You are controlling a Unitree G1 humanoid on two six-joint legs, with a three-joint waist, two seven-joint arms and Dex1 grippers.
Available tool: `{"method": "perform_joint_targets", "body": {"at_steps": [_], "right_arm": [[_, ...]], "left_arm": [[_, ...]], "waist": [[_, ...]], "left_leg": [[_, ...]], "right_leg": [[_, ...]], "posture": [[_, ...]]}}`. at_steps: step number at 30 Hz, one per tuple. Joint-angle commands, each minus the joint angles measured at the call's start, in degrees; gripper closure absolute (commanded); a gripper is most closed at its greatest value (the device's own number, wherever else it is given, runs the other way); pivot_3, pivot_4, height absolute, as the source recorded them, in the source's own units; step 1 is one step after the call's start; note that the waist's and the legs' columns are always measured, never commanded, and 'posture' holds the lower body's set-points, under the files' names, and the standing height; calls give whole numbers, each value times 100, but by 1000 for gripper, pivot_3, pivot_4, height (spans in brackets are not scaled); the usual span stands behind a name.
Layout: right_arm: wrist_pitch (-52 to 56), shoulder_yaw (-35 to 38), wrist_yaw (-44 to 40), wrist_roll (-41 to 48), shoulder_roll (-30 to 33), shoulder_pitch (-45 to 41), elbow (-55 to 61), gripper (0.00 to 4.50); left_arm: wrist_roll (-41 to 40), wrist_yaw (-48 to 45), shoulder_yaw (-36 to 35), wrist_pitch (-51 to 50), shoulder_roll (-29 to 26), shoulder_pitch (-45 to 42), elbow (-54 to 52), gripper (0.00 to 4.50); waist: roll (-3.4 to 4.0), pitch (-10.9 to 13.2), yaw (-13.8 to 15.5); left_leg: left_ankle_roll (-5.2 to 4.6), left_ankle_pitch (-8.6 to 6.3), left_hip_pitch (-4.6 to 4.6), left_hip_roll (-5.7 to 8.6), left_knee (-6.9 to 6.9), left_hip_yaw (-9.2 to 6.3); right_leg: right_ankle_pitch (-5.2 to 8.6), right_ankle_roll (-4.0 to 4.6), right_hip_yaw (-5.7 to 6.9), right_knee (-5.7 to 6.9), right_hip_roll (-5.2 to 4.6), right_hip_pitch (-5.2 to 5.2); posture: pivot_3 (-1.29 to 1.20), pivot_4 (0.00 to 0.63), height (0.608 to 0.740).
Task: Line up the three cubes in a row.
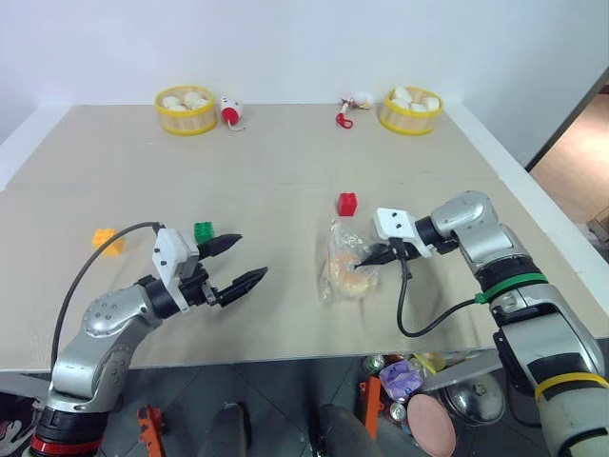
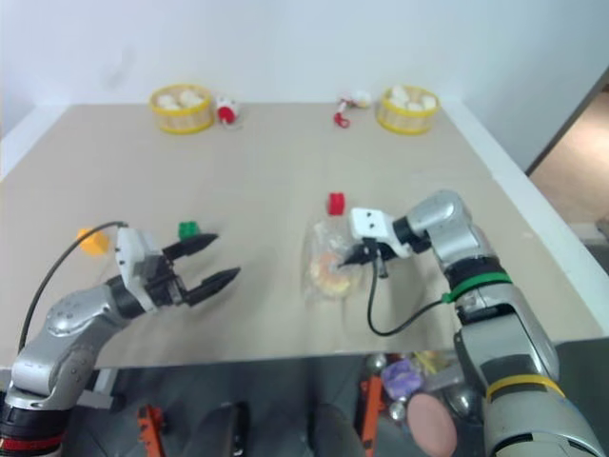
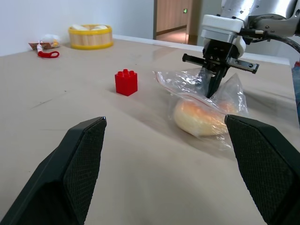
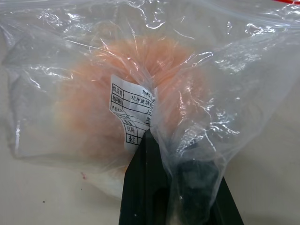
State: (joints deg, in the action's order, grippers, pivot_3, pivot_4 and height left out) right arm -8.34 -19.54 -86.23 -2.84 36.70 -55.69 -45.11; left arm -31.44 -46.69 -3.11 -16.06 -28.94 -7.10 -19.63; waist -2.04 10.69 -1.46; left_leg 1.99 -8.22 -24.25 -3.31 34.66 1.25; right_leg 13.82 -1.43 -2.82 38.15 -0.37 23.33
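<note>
Zero cubes gripped: I'm seeing right gripper (image 1: pixel 369 257) pinching the bun bag (image 1: pixel 348 264) (left gripper (image 1: pixel 240 263) gaping empty), risking dragging it into the red cube (image 1: pixel 347 204).

Three studded toy blocks sit on the table, not in a row. Red block (image 1: pixel 347 204): upright, studs up, near the table's middle, just behind the bagged bun (a small gap shows between them in the left wrist view). Green block (image 1: pixel 204 231): upright, well to the left of the red one and slightly nearer the front edge. Orange-yellow block (image 1: pixel 108 240): farthest left, well apart from the green, slightly nearer the front still.
</note>
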Motion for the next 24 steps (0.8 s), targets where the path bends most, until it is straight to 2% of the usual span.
{"method": "perform_joint_targets", "body": {"at_steps": [1,8,13,19,24], "right_arm": [[200,320,86,-20,384,-126,-272,4457],[72,865,977,-138,1233,-914,-1459,4457],[86,871,2651,-697,1570,-1261,-2178,4457],[472,640,4632,-1393,1383,-1032,-2645,4457],[699,882,5623,-1340,1135,-859,-2766,2792]], "left_arm": [[90,-121,178,162,76,-177,-1,305],[141,-245,326,250,332,-521,491,305],[269,-289,460,389,629,-802,987,305],[410,-350,617,502,884,-1138,1321,305],[440,-384,613,510,973,-1218,1383,305]], "waist": [[0,0,26],[6,5,20],[5,4,-16],[6,4,-31],[6,4,-50]], "left_leg": [[0,0,-2,0,0,6],[-3,-1,-40,6,-4,40],[-9,-9,-49,4,-28,38],[-16,-17,-62,6,-29,39],[-16,-16,-72,11,-21,44]], "right_leg": [[1,-1,0,0,-3,1],[1,-13,-22,-2,-15,46],[-2,-16,-41,-1,8,67],[-11,-30,-50,0,11,79],[-19,-43,-59,0,8,85]], "posture": [[0,150,740],[0,150,740],[0,150,740],[0,150,740],[0,150,740]]}}
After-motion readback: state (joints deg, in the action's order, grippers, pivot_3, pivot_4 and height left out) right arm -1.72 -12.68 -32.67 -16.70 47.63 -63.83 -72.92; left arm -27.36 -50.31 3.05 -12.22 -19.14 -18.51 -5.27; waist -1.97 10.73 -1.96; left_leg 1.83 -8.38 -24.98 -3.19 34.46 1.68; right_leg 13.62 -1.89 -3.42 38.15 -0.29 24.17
